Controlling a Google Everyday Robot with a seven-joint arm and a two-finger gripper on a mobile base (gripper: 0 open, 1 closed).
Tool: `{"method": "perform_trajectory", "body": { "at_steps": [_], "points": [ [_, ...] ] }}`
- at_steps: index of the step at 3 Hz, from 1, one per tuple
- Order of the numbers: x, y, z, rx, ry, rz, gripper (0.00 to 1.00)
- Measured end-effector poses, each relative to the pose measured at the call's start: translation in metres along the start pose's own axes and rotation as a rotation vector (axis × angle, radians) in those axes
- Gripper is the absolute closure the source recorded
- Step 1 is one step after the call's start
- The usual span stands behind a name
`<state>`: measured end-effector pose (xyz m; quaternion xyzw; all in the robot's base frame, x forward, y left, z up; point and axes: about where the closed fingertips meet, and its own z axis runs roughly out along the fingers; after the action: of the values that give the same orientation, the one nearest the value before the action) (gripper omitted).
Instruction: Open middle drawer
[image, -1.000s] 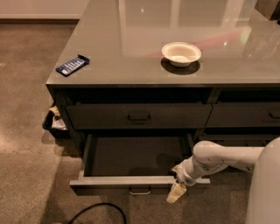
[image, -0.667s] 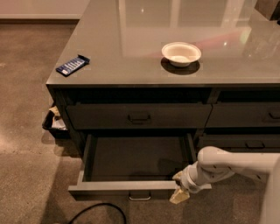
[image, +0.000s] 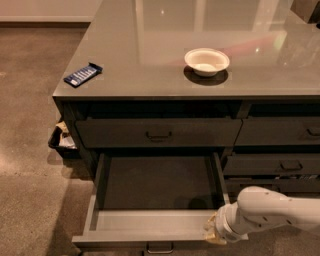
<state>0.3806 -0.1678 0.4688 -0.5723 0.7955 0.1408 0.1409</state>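
Note:
The middle drawer (image: 150, 222) of the dark grey cabinet stands pulled far out towards the camera. Its shallow grey inside (image: 157, 182) holds nothing. Its small dark loop handle (image: 160, 246) shows at the bottom edge of the view. My gripper (image: 214, 233), on a white arm coming in from the lower right, is at the drawer's front right corner, against its front edge. The closed upper drawer (image: 158, 133) with a like handle sits above it.
A white bowl (image: 206, 61) and a blue packet (image: 82, 74) lie on the grey countertop (image: 150, 40). More closed drawers (image: 280, 164) are on the right. A dark bin with rubbish (image: 62, 141) stands at the cabinet's left side on the concrete floor (image: 30, 190).
The middle drawer has slid further out towards the camera. My gripper and arm have moved with its front edge, towards the camera.

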Motion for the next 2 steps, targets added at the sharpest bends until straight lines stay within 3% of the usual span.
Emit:
{"method": "perform_trajectory", "body": {
  "at_steps": [1, 2],
  "points": [
    [-0.0039, 0.0181, -0.0187, 0.043, 0.006, -0.016, 0.39],
    [-0.0040, 0.0198, -0.0209, 0.046, 0.009, -0.020, 0.16]
  ]
}}
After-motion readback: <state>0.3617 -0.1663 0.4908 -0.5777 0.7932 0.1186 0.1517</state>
